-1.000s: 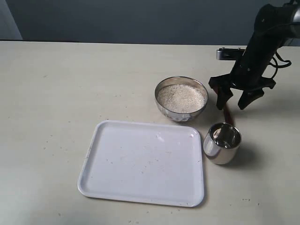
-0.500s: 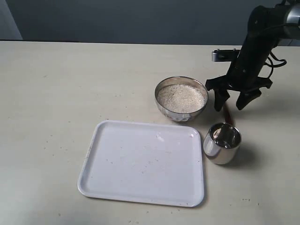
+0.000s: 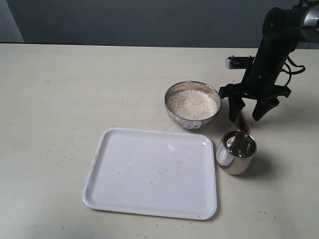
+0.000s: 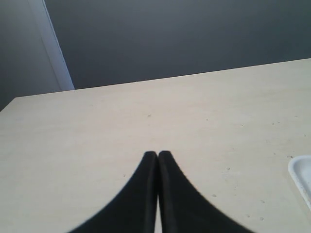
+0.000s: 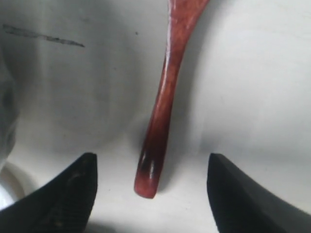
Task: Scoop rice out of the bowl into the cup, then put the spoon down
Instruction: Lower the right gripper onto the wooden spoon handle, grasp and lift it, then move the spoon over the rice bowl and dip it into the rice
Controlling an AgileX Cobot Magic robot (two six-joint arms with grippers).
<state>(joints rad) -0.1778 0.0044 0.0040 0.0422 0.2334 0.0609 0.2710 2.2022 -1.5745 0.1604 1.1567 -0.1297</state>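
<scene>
The right arm (image 3: 273, 47) is black and rounded, with a small grey box (image 3: 238, 61) and thin black cables (image 3: 291, 64) near its wrist. The right tool (image 3: 246, 118) and the left tool (image 4: 157, 155) have black, tapering fingers (image 5: 73, 194).

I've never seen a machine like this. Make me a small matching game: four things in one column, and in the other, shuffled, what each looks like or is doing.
Things:
1. bowl
2. spoon
3. left tool
4. tray

States:
A. shut, over the bare table
B. white and flat
C. filled with rice
D. reddish-brown, lying under the open right tool

Pairs: 1-C, 2-D, 3-A, 4-B
</scene>
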